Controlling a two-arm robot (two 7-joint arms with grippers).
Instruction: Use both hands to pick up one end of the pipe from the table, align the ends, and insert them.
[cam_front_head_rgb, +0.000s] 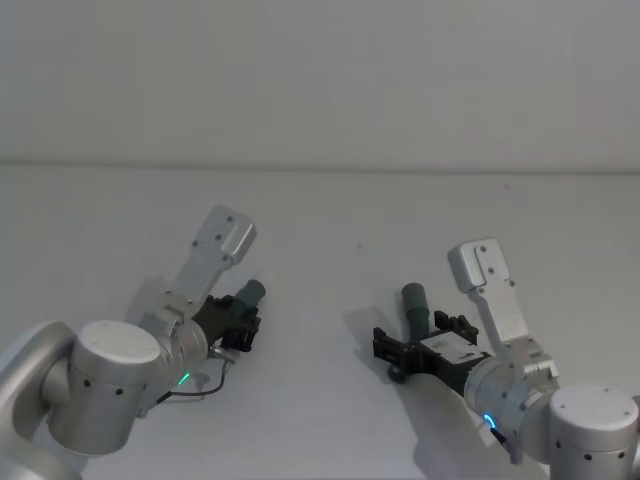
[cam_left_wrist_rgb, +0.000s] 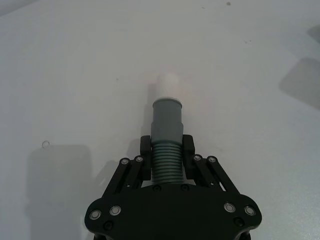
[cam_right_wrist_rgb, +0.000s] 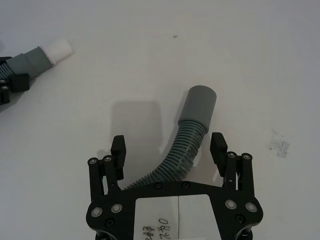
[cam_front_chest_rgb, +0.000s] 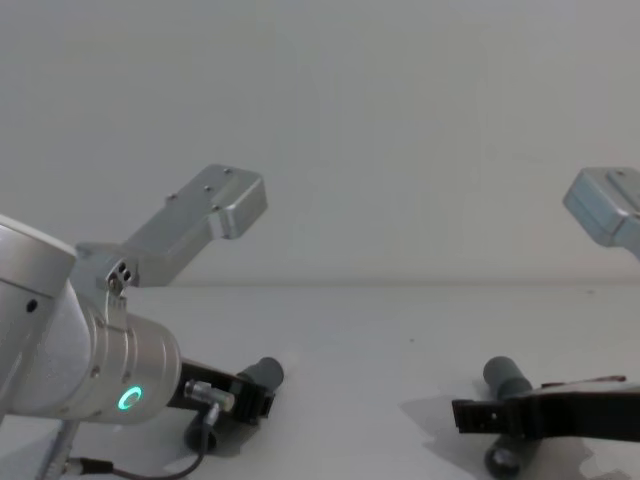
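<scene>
My left gripper (cam_left_wrist_rgb: 166, 145) is shut on the ribbed middle of one dark grey pipe piece (cam_left_wrist_rgb: 166, 120). That piece's cuffed end with a narrower white tip (cam_left_wrist_rgb: 168, 85) points forward, low over the white table (cam_front_head_rgb: 330, 220). In the head view this left gripper (cam_front_head_rgb: 238, 322) and its pipe piece (cam_front_head_rgb: 250, 295) sit at the lower left. My right gripper (cam_right_wrist_rgb: 168, 145) is open around the second, bent pipe piece (cam_right_wrist_rgb: 197, 107), which lies on the table between the fingers, closer to one of them. Seen from the head, the right gripper (cam_front_head_rgb: 420, 338) is at the lower right with that pipe piece (cam_front_head_rgb: 414, 303).
The table stretches plain and white to its far edge against a pale wall (cam_front_head_rgb: 320, 80). A thin cable (cam_front_head_rgb: 205, 385) loops on the table beside the left arm. A few small dark specks (cam_right_wrist_rgb: 277, 145) mark the surface.
</scene>
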